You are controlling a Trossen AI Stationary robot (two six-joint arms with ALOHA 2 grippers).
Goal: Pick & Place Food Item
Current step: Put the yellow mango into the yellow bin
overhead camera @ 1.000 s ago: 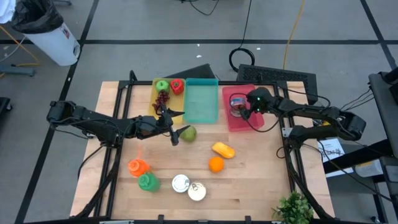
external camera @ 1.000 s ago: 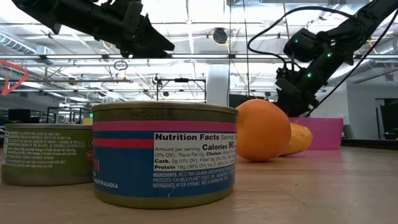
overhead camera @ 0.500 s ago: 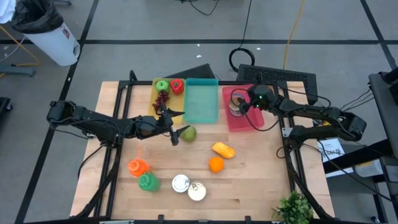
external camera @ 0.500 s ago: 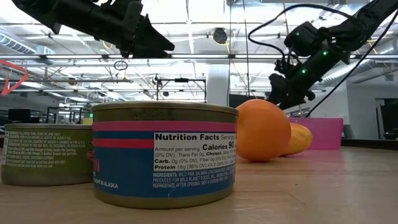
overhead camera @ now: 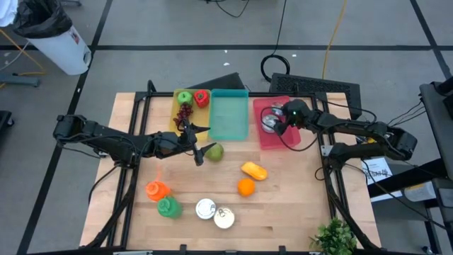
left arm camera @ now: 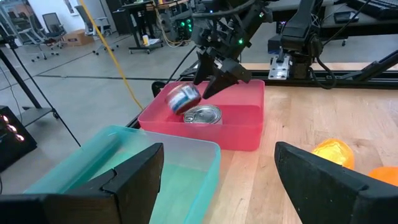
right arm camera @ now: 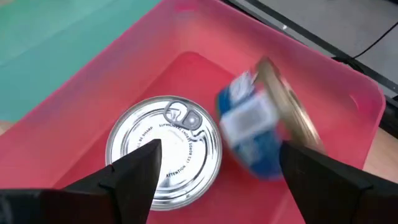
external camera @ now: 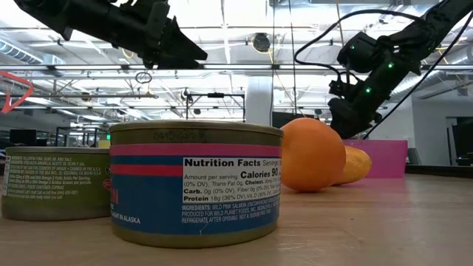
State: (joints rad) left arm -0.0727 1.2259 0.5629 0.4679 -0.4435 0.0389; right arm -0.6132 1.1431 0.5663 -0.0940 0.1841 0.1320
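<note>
Right hand (right arm camera: 214,180) open — blue can (right arm camera: 264,118) seemingly mid-air above red bin (right arm camera: 348,99).

A blue can (right arm camera: 261,121) is dropping tilted from the right gripper (overhead camera: 277,122) into the pink bin (overhead camera: 272,139), beside another can (right arm camera: 165,149).

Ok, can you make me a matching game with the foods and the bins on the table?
Things:
1. silver-top can
2. orange
3. red pepper and green apple
4. teal bin

Places or states:
A. in the yellow bin
B. on the bare wooden table, beside a yellow fruit
C. lying flat in the pink bin
D. nothing inside it

Pairs: 1-C, 2-B, 3-A, 4-D
</note>
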